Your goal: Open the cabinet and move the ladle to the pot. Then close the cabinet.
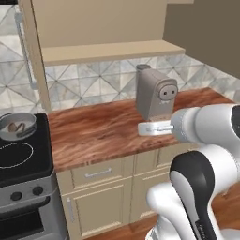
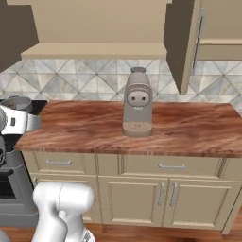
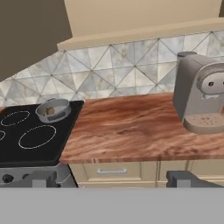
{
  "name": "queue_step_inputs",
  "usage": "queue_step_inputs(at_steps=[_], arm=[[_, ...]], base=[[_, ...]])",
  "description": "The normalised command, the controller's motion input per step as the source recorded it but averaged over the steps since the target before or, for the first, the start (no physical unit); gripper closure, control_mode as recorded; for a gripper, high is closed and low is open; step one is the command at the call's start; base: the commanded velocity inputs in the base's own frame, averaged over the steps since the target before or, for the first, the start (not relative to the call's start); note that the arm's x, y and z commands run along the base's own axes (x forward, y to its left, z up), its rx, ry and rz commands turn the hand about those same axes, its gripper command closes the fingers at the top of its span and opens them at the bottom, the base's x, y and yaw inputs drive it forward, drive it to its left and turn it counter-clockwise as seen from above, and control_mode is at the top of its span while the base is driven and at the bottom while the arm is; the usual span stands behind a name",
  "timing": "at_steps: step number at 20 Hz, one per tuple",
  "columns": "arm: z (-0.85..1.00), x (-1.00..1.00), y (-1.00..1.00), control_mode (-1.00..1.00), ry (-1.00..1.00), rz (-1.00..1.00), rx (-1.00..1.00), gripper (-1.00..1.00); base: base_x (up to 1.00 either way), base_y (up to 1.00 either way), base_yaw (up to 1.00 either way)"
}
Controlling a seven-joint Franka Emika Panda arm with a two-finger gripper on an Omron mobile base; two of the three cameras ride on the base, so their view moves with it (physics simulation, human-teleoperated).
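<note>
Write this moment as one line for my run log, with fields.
cabinet: doors open | ladle: inside pot on stove | jaws: open, empty | remaining: close cabinet

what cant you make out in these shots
- Ladle in the pot: a small brown blob in the left base view, too small to trace its handle.
- Cabinet: right base view, upper part of the open door cut by the top edge.
- Tool: hand view, fingers cropped by the bottom band.
</note>
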Motion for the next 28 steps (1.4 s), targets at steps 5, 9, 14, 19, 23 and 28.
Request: queue_step_inputs(at_steps=[5,9,14,19,23,28], arm=[[0.0,0.0,0.0,1.0,0.0,0.0,0.0,-1.0],[0.0,0.0,0.0,1.0,0.0,0.0,0.0,-1.0],[0.0,0.0,0.0,1.0,0.0,0.0,0.0,-1.0],[0.0,0.0,0.0,1.0,0.0,0.0,0.0,-1.0],[0.0,0.0,0.0,1.0,0.0,0.0,0.0,-1.0],[0.0,0.0,0.0,1.0,0.0,0.0,0.0,-1.0]], base=[[0.4,-0.66,0.04],[0.52,0.04,0.0],[0.23,0.31,-0.01],[0.22,0.06,0.03],[0.26,-0.1,0.23],[0.21,-0.15,0.23]])
